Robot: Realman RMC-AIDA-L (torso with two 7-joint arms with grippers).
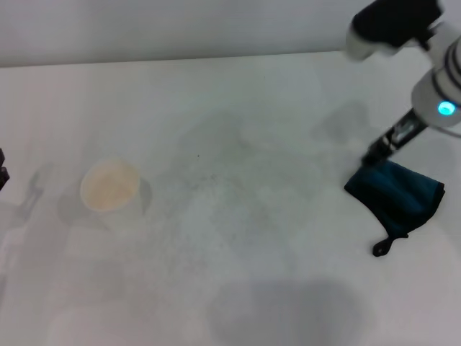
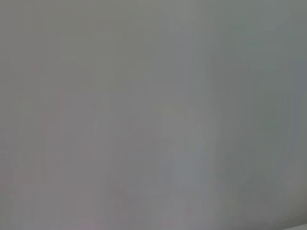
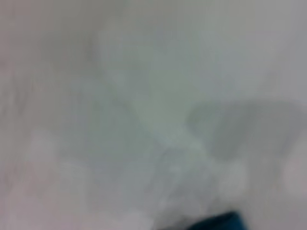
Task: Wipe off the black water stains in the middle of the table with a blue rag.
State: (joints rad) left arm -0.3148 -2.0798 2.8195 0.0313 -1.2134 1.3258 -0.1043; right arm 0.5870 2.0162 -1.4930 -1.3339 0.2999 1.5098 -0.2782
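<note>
Right pincer point(image 1: 376, 153) angles down onto blue rag point(image 1: 395, 196)'s far corner.

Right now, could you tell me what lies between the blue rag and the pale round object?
Head view: only bare, faintly smudged table between the blue rag and the pale round object.

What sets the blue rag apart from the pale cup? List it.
The blue rag is dark teal and crumpled; the pale cup is cream and round. The rag lies at the right, by the right gripper; the cup stands left, nearer the left gripper. Both rest on the table.
</note>
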